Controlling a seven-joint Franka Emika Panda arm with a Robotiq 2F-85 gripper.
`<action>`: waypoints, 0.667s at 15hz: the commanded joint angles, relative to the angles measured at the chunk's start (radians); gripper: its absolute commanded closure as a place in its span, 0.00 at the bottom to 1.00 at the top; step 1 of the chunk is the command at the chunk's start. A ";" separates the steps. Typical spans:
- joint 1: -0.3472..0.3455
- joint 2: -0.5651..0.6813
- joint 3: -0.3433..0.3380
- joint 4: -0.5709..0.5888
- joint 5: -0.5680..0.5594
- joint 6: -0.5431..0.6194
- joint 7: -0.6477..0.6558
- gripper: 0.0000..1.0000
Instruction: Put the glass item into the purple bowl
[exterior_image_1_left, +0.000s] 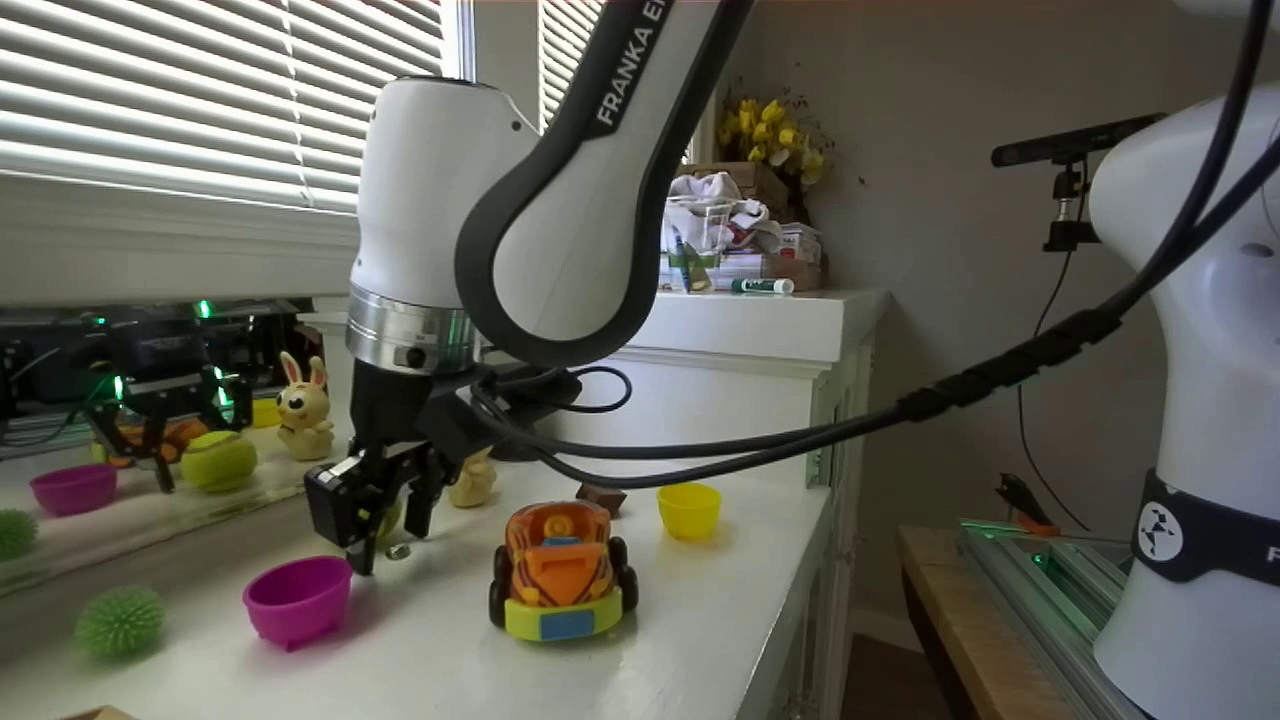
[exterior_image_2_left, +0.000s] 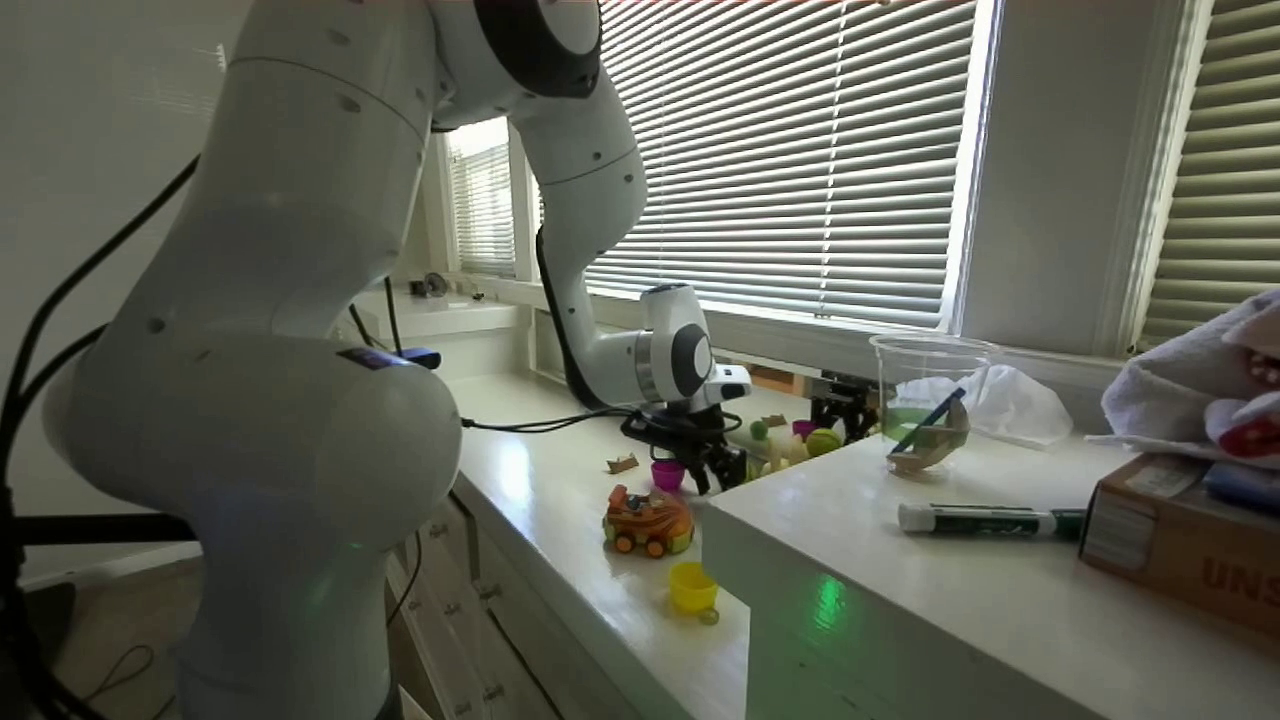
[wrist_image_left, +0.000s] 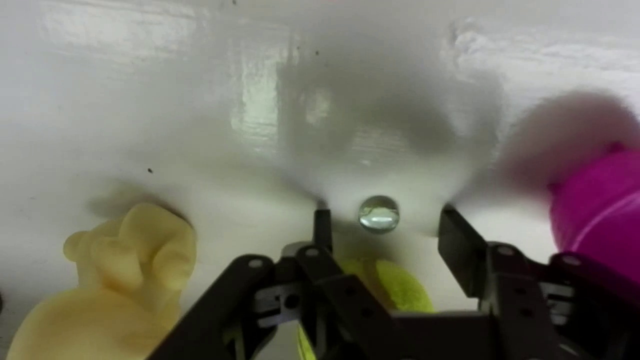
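The glass item is a small clear glass marble (wrist_image_left: 378, 215) on the white surface. It also shows in an exterior view (exterior_image_1_left: 398, 551). My gripper (wrist_image_left: 384, 211) is open and low, pointing down, with one finger on each side of the marble and a gap to both. The gripper also shows in both exterior views (exterior_image_1_left: 391, 550) (exterior_image_2_left: 715, 486). The magenta-purple bowl (exterior_image_1_left: 298, 600) stands upright right beside one finger. It shows in an exterior view (exterior_image_2_left: 667, 475) and at the right edge of the wrist view (wrist_image_left: 600, 215), partly cut off.
A yellow-green tennis ball (wrist_image_left: 405, 290) lies close behind the marble, partly hidden by the gripper. A cream rabbit figure (wrist_image_left: 125, 280) is to its left. An orange toy car (exterior_image_1_left: 562, 570), a yellow bowl (exterior_image_1_left: 689, 512) and a green spiky ball (exterior_image_1_left: 120, 622) stand around.
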 joint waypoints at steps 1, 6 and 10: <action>0.043 -0.023 -0.021 -0.002 0.012 -0.060 0.015 0.51; 0.047 -0.026 -0.014 0.002 0.005 -0.080 0.018 0.94; 0.040 -0.027 -0.006 0.000 0.007 -0.081 0.013 0.91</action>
